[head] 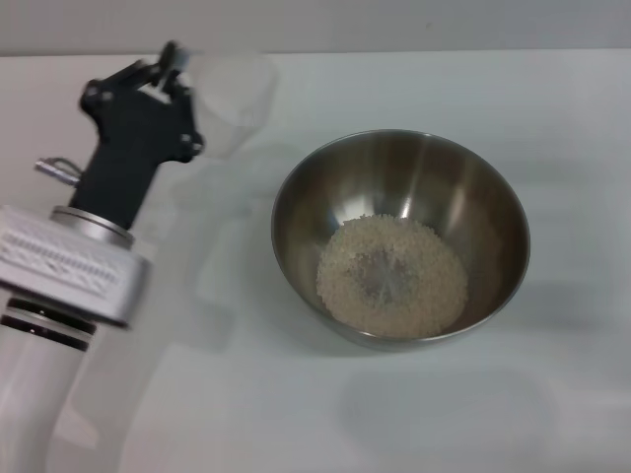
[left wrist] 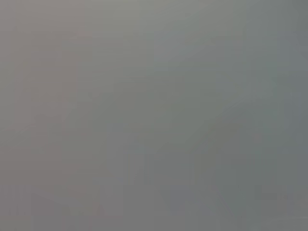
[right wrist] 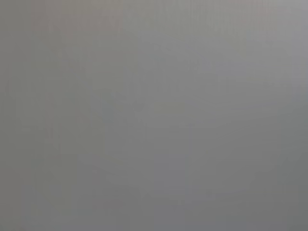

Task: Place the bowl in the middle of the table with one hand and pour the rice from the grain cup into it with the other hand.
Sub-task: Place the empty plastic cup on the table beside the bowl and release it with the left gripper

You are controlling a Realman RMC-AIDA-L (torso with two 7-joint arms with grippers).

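Observation:
The stainless-steel bowl (head: 400,236) stands on the white table (head: 296,414), a little right of the middle. A heap of pale rice (head: 391,275) lies in its bottom. My left gripper (head: 168,71) is at the far left, shut on the clear grain cup (head: 235,99). The cup is held above the table to the left of the bowl and looks empty. My right gripper is out of view. Both wrist views show only plain grey.
The table's far edge (head: 394,51) runs along the top of the head view. My left arm's silver-white segment (head: 59,286) fills the lower left corner.

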